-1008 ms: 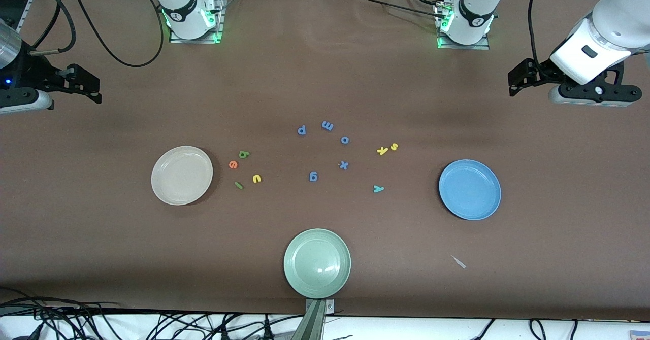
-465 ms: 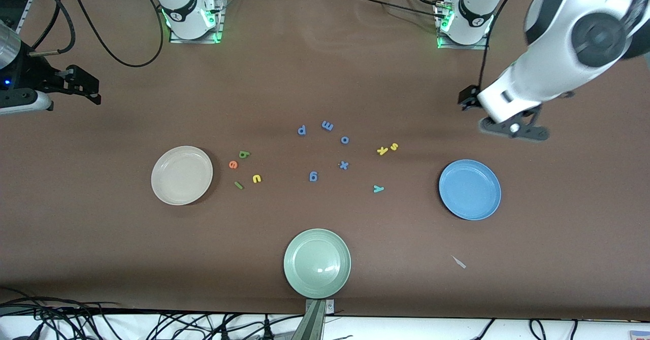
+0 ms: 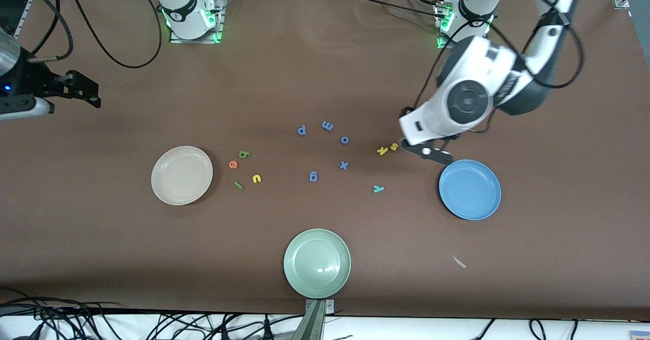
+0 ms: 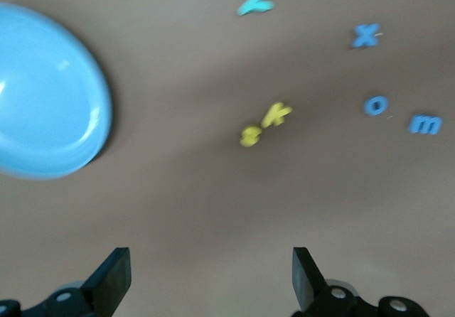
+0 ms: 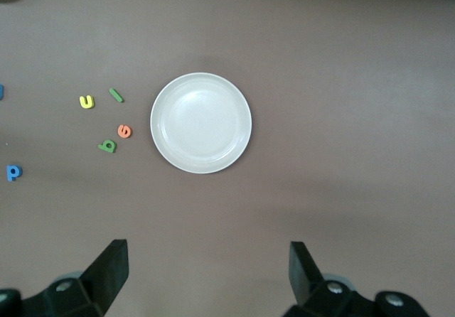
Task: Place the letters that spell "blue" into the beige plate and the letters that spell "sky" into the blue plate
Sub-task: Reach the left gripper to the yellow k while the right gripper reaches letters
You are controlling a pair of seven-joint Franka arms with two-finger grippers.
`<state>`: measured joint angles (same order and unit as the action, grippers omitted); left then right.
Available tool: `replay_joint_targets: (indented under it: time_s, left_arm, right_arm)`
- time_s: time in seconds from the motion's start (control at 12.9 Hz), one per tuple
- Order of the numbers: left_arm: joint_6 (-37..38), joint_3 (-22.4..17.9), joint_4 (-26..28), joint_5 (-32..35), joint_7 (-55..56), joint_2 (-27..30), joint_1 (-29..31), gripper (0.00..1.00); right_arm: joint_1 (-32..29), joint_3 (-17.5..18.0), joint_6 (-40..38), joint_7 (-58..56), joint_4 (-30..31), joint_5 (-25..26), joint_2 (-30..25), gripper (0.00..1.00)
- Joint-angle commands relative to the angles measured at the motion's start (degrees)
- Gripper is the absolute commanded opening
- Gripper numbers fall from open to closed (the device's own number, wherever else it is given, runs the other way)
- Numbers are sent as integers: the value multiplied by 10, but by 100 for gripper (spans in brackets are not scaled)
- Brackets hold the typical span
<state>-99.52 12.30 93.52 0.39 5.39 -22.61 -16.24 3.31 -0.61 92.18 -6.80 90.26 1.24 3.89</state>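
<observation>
Front view: no readable writing. Left hand (image 4: 206, 281), fingers wide and holding nothing, hangs over the table beside the yellow s (image 3: 394, 146) and k (image 3: 382, 150), near the blue plate (image 3: 469, 190), which holds nothing. Teal y (image 3: 378, 189) lies nearer the camera. Right hand (image 5: 206, 278) waits, wide, at the table's edge. Beige plate (image 3: 182, 175) holds nothing; b (image 3: 244, 154), e (image 3: 233, 164), l (image 3: 238, 184), u (image 3: 257, 178) lie beside it.

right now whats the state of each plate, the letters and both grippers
beige plate: empty
blue plate: empty
pale green plate: empty
blue-word letters: loose on table beside beige plate
sky letters: loose on table, s and k together, y nearer the camera
left gripper: open, empty, over table by s and k
right gripper: open, empty, waiting
</observation>
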Motion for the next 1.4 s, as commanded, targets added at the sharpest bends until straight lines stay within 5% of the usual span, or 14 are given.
replay_joint_targets:
  time_s: [0.0, 0.54, 0.85, 1.01, 1.24, 1.32]
  left_arm:
    - [-59, -5, -7, 13, -15, -46, -26, 100]
    - [-272, -5, 142, 30, -101, -47, -44, 100]
    - [-366, -5, 187, 30, -126, -75, -48, 100]
    - [-395, -5, 186, 31, -126, -99, -53, 100]
    - [-409, -6, 184, 31, -127, -110, -55, 77]
    - [-409, -6, 182, 32, -127, -113, -55, 56]
  right_arm:
    - [20, 17, 27, -4, -2, -11, 56, 100]
    - [142, 26, 184, 205, -1, -12, 197, 100]
    - [144, 68, 435, 306, 146, -7, 222, 100]
    - [140, 69, 491, 306, 205, -5, 222, 100]
    - [115, 69, 553, 296, 279, 15, 219, 99]
    - [111, 69, 592, 295, 307, 18, 219, 99]
